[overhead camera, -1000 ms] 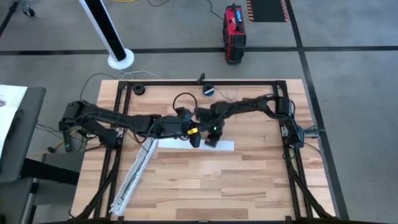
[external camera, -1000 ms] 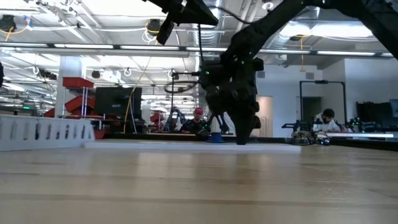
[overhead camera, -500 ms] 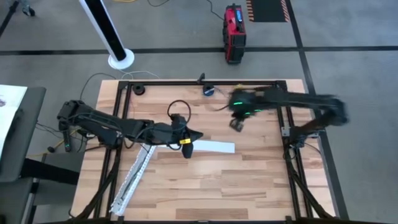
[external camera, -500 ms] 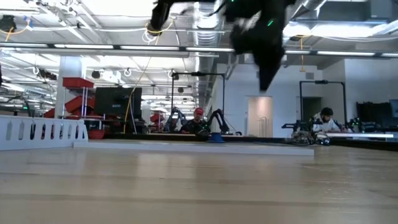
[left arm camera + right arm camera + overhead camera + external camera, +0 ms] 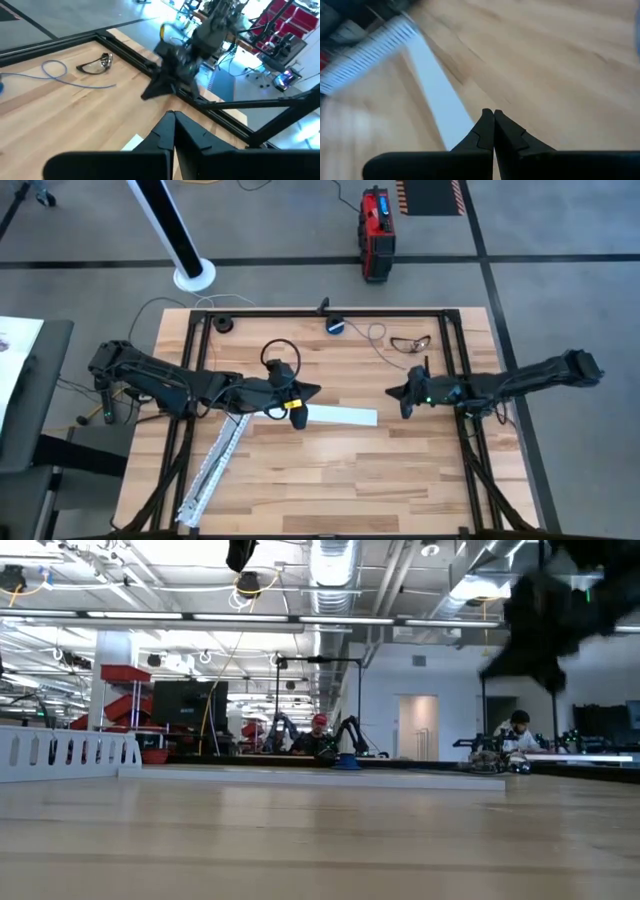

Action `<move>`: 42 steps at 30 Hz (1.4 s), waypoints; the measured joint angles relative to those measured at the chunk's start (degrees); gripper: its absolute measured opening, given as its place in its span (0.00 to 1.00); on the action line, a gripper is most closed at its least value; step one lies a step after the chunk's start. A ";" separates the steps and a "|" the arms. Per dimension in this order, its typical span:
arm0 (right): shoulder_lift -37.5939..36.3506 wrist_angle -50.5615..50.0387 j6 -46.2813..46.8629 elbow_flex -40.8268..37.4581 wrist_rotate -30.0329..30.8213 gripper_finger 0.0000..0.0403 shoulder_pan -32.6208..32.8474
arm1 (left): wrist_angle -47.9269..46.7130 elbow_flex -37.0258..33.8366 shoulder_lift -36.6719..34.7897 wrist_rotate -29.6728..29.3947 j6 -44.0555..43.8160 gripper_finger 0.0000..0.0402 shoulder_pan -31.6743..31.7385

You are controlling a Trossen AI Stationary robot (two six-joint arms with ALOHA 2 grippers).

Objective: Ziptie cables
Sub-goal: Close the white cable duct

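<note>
High view: wooden bench [image 5: 330,480] on grey floor.
Cables [image 5: 408,342]: far right corner.
Left pincer [image 5: 312,389]: closed, mid-bench.
Right pincer [image 5: 392,392]: closed, near right edge.
Room: workshop, ceiling lights.

right arm [image 5: 545,625] motion-blurred in low view; perforated strip [image 5: 370,52] blurred, cut off by edge

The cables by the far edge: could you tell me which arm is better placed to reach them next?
Probably right: the right end effector is nearest the cables; the left end effector is farther off.
</note>
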 joint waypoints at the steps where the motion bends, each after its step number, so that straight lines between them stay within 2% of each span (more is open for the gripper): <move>1: 0.48 4.51 -1.27 -1.30 1.73 0.00 0.50 | -0.41 0.00 0.00 -0.45 0.00 0.00 -0.02; 4: 3.51 11.42 -6.48 -5.39 2.99 0.01 0.67 | -3.02 0.02 0.00 -1.04 -0.85 0.00 -0.04; 7: 7.48 19.69 -10.49 -7.43 -0.12 0.08 -0.82 | -7.41 0.01 0.75 -1.06 -1.61 0.00 -0.04; 12: 17.14 38.91 -15.35 -7.93 -5.58 0.27 -5.00 | -12.27 -0.25 3.27 -1.30 -1.14 0.00 0.68; 16: 26.19 50.46 -20.75 -3.57 -9.19 0.45 -8.81 | -13.17 -2.00 5.96 4.02 0.46 0.02 2.05; 20: 35.41 47.19 -23.76 7.18 -16.02 0.56 -11.63 | -13.11 -3.40 6.76 7.44 0.77 0.11 2.30; 23: 43.15 44.17 -24.74 13.67 -18.66 0.58 -12.04 | -15.52 -3.89 6.29 7.42 1.79 0.18 2.25; 25: 49.18 49.43 -25.75 15.43 -18.58 0.56 -11.26 | -20.06 -3.91 5.44 6.58 2.61 0.23 2.14; 29: 61.42 60.70 -24.64 17.98 -17.07 0.53 -9.73 | -32.51 -4.02 4.92 0.99 3.02 0.27 1.51; 31: 66.81 62.80 -22.08 20.71 -18.87 0.52 -9.72 | -36.00 -4.89 4.31 -0.03 2.82 0.27 1.49; 34: 71.67 63.66 -19.76 26.15 -23.51 0.53 -9.54 | -37.48 -9.45 0.94 1.73 -0.40 0.27 1.55; 38: 73.48 57.49 -21.71 32.82 -24.74 0.55 -8.97 | -36.91 -16.50 -6.58 0.45 -7.46 0.27 -0.70; 42: 73.35 40.83 -31.02 41.66 -24.32 0.55 -8.34 | -37.14 -22.75 -15.56 -2.75 -16.69 0.27 -3.70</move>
